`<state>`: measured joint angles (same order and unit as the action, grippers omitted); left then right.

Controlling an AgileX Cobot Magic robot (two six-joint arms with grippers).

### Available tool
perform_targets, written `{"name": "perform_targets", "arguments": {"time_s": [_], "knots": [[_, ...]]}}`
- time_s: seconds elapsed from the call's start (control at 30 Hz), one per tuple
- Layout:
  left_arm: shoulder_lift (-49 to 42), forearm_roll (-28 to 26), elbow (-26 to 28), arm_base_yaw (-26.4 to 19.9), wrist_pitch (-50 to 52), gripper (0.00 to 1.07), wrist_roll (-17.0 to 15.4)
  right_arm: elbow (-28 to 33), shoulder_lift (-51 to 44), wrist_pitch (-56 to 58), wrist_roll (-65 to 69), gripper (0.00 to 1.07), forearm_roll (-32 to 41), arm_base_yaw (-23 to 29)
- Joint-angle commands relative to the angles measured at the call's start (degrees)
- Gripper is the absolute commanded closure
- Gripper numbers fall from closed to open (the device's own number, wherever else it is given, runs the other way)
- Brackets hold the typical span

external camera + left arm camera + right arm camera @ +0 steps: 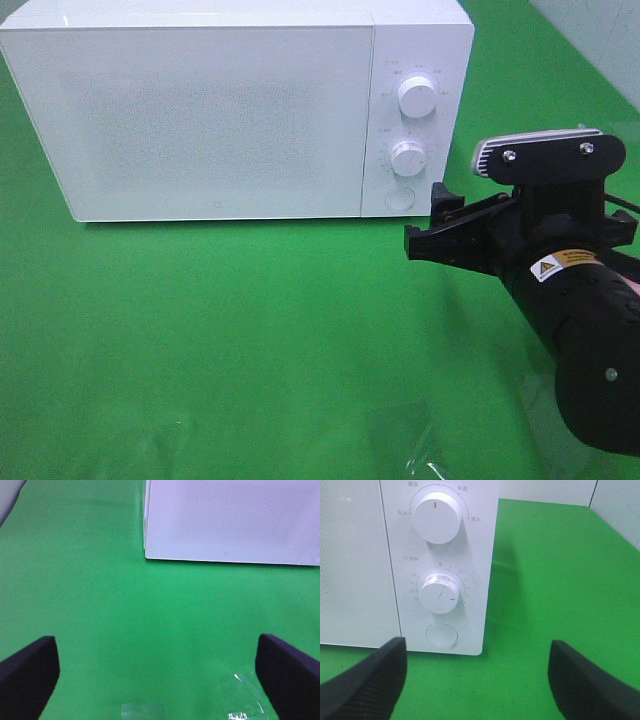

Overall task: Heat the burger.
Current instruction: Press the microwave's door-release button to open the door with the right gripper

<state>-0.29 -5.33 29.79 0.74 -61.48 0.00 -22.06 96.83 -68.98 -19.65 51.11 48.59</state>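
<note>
- While the white microwave (pixel 215 110) stands on the green surface (pixel 250 330) with its door (pixel 200 115) shut, the burger does not show in any view; whether it is behind the door, I cannot tell.
- The right gripper (pixel 425 220) hangs low in front of the control panel of the microwave, near it but not touching.
- Its two black fingers (pixel 375 680) stand wide apart, with nothing between them.
- On the panel I see an upper knob (pixel 437 517), a lower knob (pixel 440 592) and, below them, a round button (pixel 441 635).
- The left gripper (pixel 157 650) is over the bare green surface, well apart from the front left corner of the microwave; its jaws are also spread wide and hold nothing.
- A small piece of clear film (pixel 245 695) lies on the green surface beside the left gripper.
</note>
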Motion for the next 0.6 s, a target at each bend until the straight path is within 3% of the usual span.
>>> {"name": "perform_targets", "arguments": {"time_s": [0.03,0.23,0.3,0.4,0.47,0.6], "knots": [[-1.3,-0.3,-0.2,0.2,0.4,0.07,0.0,-1.4,1.2,0.3,3.3,0.34,0.1,0.1],[-1.3,-0.3,-0.2,0.2,0.4,0.07,0.0,-1.8,1.4,0.8,11.5,0.36,-0.6,0.1],[-1.3,-0.3,-0.2,0.2,0.4,0.07,0.0,-1.8,1.4,3.2,23.4,0.39,-0.6,0.1],[-1.3,-0.3,-0.2,0.2,0.4,0.07,0.0,-1.8,1.4,3.8,26.0,0.41,-0.6,0.1],[-1.3,-0.3,-0.2,0.2,0.4,0.07,0.0,-1.8,1.4,5.7,40.6,0.49,-0.6,0.1],[-1.3,-0.3,-0.2,0.2,0.4,0.07,0.0,-1.8,1.4,6.0,53.4,0.58,-0.6,0.1]]}}
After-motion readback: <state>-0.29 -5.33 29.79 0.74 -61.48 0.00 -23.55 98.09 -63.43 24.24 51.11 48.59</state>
